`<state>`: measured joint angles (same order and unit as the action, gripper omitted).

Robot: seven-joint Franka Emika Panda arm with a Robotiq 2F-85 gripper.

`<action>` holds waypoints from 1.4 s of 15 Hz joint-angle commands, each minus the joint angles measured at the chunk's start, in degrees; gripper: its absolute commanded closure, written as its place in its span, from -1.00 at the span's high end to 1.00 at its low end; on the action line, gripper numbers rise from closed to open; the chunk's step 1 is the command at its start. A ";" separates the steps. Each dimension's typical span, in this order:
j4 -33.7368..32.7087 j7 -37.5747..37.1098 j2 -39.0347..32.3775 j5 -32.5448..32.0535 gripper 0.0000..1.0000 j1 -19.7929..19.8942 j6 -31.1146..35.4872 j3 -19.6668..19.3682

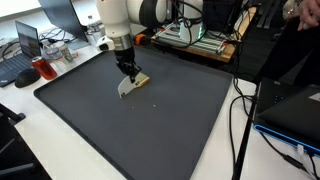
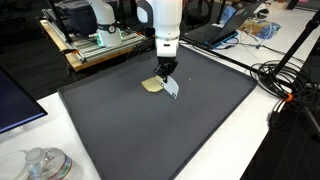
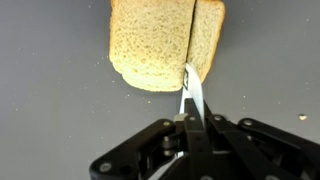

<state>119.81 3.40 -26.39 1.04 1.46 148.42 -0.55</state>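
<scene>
On the dark mat (image 1: 180, 120), gripper (image 3: 187, 123) fingers pinched on what looks like a knife (image 3: 192, 90), blade touching bread (image 3: 150, 45) at twelve o'clock.

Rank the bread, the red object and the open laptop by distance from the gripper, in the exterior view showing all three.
1. Bread: on the mat, beside the knife the gripper holds.
2. Red object: off the mat's left corner.
3. Laptop: farther left, behind the red object.
</scene>
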 commanded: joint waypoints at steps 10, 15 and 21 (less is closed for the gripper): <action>-4.27 1.05 -3.16 0.67 -0.98 1.51 6.67 1.77; -2.35 -0.64 3.31 1.05 -0.98 1.29 -0.92 1.29; 1.28 -2.31 12.76 0.94 -0.98 1.01 -13.35 0.32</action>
<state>117.29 1.75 -19.24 1.09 2.40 138.68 0.22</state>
